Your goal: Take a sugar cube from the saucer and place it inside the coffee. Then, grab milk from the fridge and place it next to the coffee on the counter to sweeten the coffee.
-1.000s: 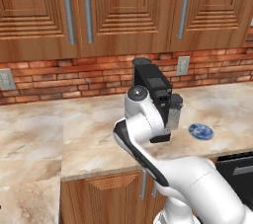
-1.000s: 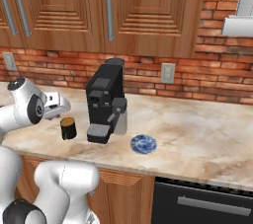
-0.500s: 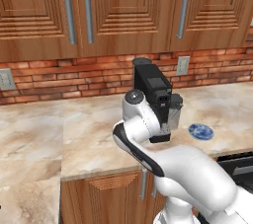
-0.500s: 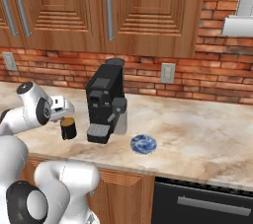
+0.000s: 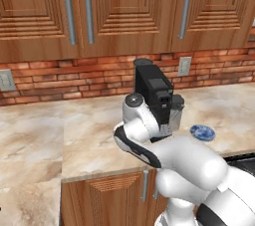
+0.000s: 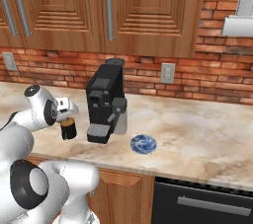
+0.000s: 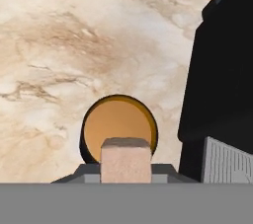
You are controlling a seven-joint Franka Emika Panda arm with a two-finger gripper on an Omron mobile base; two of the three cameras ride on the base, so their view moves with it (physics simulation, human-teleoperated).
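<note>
The coffee [image 7: 118, 127], a small black cup with a brown surface, stands on the counter [image 6: 197, 139] just left of the coffee machine. My gripper [image 7: 126, 168] hangs right over it, shut on a pale sugar cube [image 7: 126, 161] that sits above the cup's near rim. From the right base camera, the gripper [image 6: 67, 116] is just above the cup [image 6: 68, 129]. The blue-and-white saucer [image 6: 144, 144] lies right of the machine and looks bare; it also shows as the saucer [image 5: 202, 132] from the left. My arm hides the cup in the left base view.
A tall black coffee machine [image 6: 105, 102] stands close beside the cup, right of my hand. Brown wall cabinets hang above a brick backsplash. A dark oven front [image 6: 202, 201] sits under the counter at the right. Open counter stretches left [image 5: 35, 135].
My hand has drifted a little right and down, coming to rest over the cup. The cube is still between the fingers. Cup, saucer and machine have not moved.
</note>
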